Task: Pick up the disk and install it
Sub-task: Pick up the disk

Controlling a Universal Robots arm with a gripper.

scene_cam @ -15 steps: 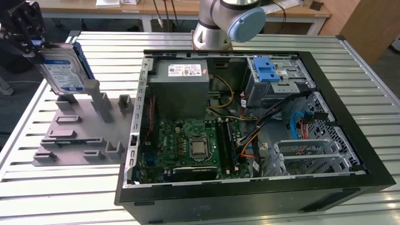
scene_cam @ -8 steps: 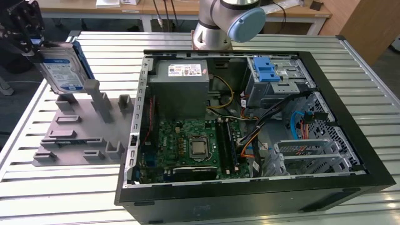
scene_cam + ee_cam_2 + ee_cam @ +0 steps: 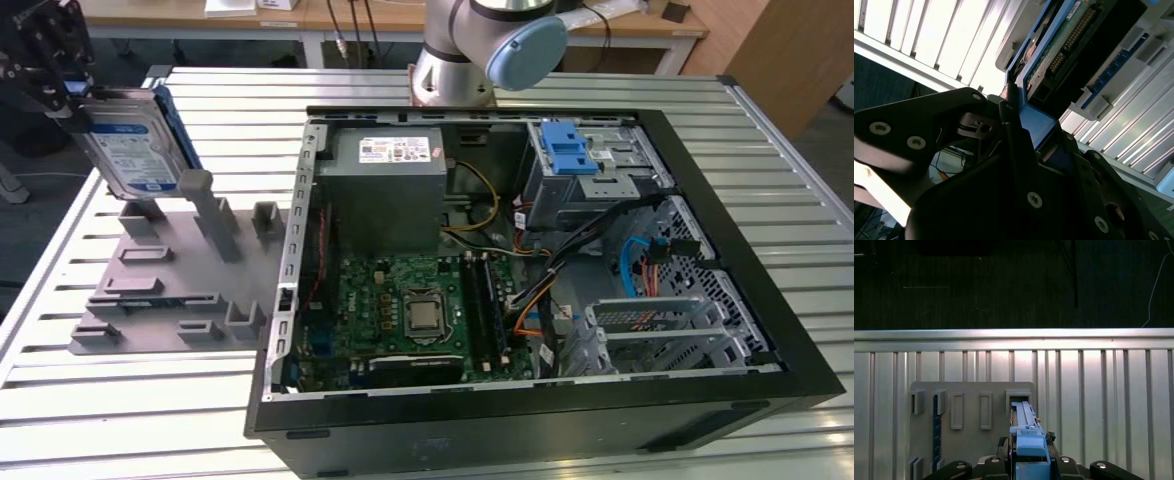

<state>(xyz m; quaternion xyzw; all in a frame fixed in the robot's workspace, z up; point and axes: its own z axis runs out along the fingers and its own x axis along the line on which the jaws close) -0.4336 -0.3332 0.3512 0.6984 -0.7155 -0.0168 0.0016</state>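
The disk [image 3: 134,148] stands on edge at the exterior view's left, its white-and-blue label facing out and a blue rail along its side. My gripper [image 3: 60,85] is shut on its upper end. The disk's lower end is at the tall posts of the grey holder [image 3: 160,270]; I cannot tell whether it still touches them. In the first wrist view the blue rail of the disk [image 3: 1026,437] runs out from my gripper [image 3: 1029,452] toward a slot in the holder [image 3: 969,395]. In the second wrist view the green circuit-board side of the disk [image 3: 1064,45] shows past the black fingers [image 3: 1014,135].
An open black computer case [image 3: 534,425] lies on the slatted metal table [image 3: 134,410], to the exterior view's right of the holder. Inside it are a grey metal box [image 3: 387,190], a motherboard [image 3: 414,310] and a grey cage with a blue latch [image 3: 571,158]. The arm's base [image 3: 454,60] stands behind the case.
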